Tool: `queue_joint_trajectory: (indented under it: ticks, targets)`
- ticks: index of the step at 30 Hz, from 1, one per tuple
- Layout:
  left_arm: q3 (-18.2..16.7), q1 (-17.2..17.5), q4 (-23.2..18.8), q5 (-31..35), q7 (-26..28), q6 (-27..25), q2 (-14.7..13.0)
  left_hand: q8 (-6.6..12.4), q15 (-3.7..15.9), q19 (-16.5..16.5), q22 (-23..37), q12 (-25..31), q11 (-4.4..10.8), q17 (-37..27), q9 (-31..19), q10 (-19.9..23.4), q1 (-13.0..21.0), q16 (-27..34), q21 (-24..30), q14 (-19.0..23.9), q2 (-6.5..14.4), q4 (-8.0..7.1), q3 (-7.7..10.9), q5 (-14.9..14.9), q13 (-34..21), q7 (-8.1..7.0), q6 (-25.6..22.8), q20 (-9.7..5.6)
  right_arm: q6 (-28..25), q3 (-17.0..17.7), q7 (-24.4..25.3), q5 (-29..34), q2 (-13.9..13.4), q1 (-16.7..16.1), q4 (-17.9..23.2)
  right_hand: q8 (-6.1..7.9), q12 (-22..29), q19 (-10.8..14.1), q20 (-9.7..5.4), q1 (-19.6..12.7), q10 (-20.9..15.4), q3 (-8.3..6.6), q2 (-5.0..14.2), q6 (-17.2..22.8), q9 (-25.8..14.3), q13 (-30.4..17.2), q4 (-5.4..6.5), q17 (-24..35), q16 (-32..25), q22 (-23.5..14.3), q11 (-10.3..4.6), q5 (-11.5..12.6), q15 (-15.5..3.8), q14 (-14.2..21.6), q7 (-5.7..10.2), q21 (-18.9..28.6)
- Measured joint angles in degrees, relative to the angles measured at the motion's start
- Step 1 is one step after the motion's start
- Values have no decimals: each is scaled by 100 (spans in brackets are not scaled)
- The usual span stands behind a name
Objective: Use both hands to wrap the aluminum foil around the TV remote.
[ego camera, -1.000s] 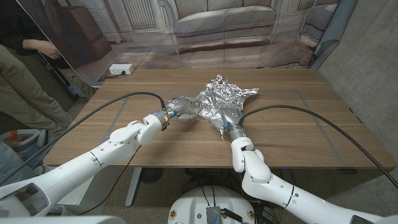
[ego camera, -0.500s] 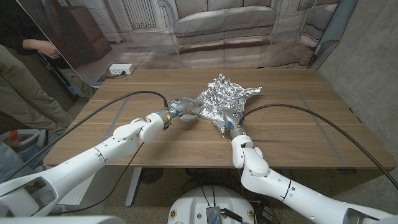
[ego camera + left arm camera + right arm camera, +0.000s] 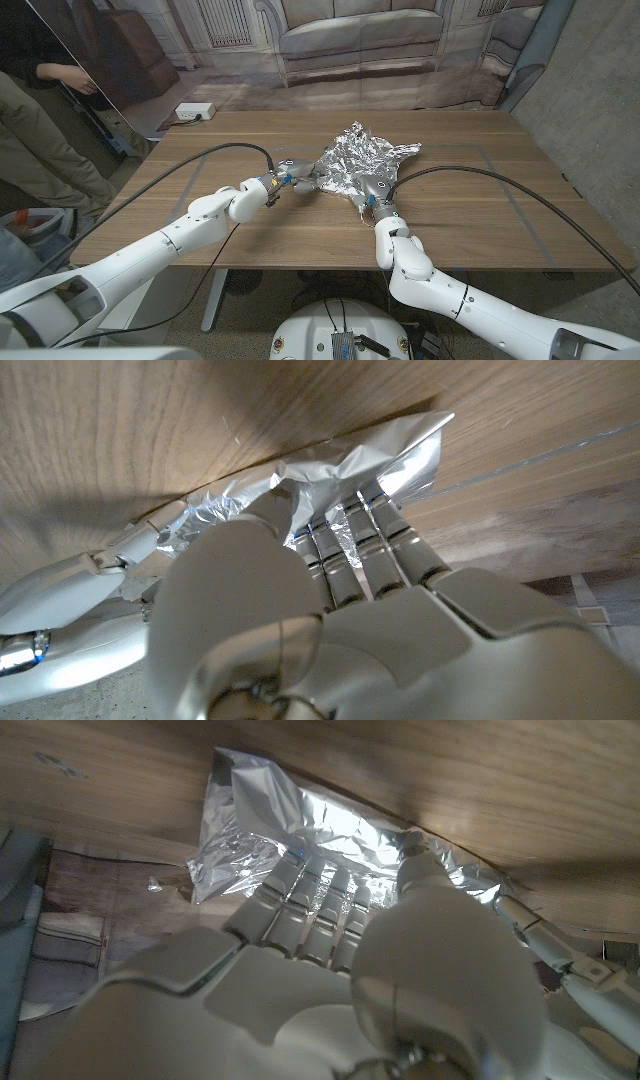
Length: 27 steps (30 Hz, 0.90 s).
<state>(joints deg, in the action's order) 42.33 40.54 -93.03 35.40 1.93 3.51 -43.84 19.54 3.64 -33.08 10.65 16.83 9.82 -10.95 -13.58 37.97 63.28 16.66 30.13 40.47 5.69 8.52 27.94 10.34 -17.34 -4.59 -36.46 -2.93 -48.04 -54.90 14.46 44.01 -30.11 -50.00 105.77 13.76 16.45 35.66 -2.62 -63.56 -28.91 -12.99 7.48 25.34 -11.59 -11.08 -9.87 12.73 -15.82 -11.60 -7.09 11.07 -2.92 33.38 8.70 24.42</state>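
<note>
Foil (image 3: 360, 160): one crumpled silver sheet, lying on the wooden bench (image 3: 480, 215) a little beyond its middle, bunched into a mound with a pointed flap toward the far right. Remote: not visible anywhere, presumably under the mound. Left hand (image 3: 290, 175): at the mound's left edge, fingers (image 3: 345, 555) laid against the crinkled sheet and reaching into its folds; whether they actually pinched it could not be told. Right hand (image 3: 368, 190): at the near right edge, fingers (image 3: 300, 900) likewise extended onto the foil, grip not discernible. Change over the last second: both hands had moved down toward the bench and their fingers had closed partway, and the foil's near edge looked a shade tighter and more gathered. Reading: pressing and tucking of the sides was under way; the wrap seemed loosely formed rather than snug, with the far flap not yet folded in. Also present: a white power strip (image 3: 194, 111) at the far left of the bench, and a person (image 3: 30, 120) standing at the left.
</note>
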Motion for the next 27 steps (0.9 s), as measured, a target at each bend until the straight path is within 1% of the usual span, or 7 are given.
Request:
queue_joint_trajectory:
  ticks: [5, 7, 8, 10, 17, 24, 27]
  targets:
    - [21, -67, 31, -170, -136, 2, 57, 133, 137, -642, 6, 67, 22, -89, -112, 399, 47, 113, 324, 576, 46, -18, 66, -19, -67, 3, -293, -60, 51, 18, 184, -78, -47, -19, -19, 125, 194, 10, 10, -307, -449, -71, -140, 403, -60, -82, 24, 202, -240, -66, -113, -23, -63, 655, 54, 349]
    - [22, -90, 38, -246, -190, 2, 80, 157, 189, -831, 8, 93, 23, -117, -157, 483, 61, 147, 441, 748, 59, -6, 86, -19, -97, 10, -337, -96, 82, 34, 251, -91, -65, -29, -29, 199, 334, 304, 302, -459, -726, -70, -292, 617, -128, -161, 25, 381, -415, -67, -194, -45, -91, 1020, 81, 621]
    - [22, -101, 40, -294, -220, 2, 89, 177, 215, -874, 10, 101, 32, -121, -164, 511, 77, 157, 470, 791, 74, -4, 89, -19, -104, 20, -347, -116, 107, 50, 309, -106, -78, -39, -40, 240, 419, 478, 288, -553, -874, -49, -385, 714, -171, -218, 43, 519, -538, -73, -236, -48, -88, 1171, 99, 775]
    - [22, -114, 41, -353, -258, -9, 107, 200, 250, -954, 15, 111, 21, -144, -173, 562, 149, 179, 519, 893, 44, -14, 111, -19, -139, 7, -381, -137, 151, 72, 392, -131, -94, -54, -59, 301, 559, 574, 341, -715, -1114, 95, -547, 880, -253, -326, 70, 630, -777, -83, -286, -49, -1, 1326, 122, 1164]
    - [-24, -164, 19, -693, -462, -180, 202, 443, 467, -1462, 19, 358, -80, -266, -325, 1101, 226, 400, 896, 1662, 120, -24, 166, -21, -395, 102, -717, -256, 336, 119, 513, -231, -173, -63, -96, 388, 832, 711, 303, -1009, -1543, 313, -842, 1288, -347, -612, 101, 1184, -1069, -84, -347, -72, 4, 1666, 164, 2087]
    - [-74, -336, -69, -1209, -977, -525, 291, 466, 576, -1760, 20, 484, -191, -334, -387, 1335, 232, 487, 1146, 2059, 127, -63, 205, -43, -628, 205, -837, -373, 480, 208, 362, -403, -307, -8, -15, 428, 988, 793, 323, -1038, -1855, 359, -871, 1490, -373, -775, 120, 1587, -1098, -84, -237, -109, -1, 1901, 185, 2635]
    - [-75, -350, -75, -1400, -1216, -673, 293, 467, 682, -1843, 21, 533, -100, -363, -402, 1526, 232, 535, 1206, 2222, 129, -72, 214, -43, -782, 259, -824, -389, 505, 271, 321, -440, -372, 12, 52, 428, 1018, 989, 167, -987, -2007, 387, -821, 1513, -369, -705, 149, 1438, -1027, -85, -204, -109, -45, 2151, 164, 2748]
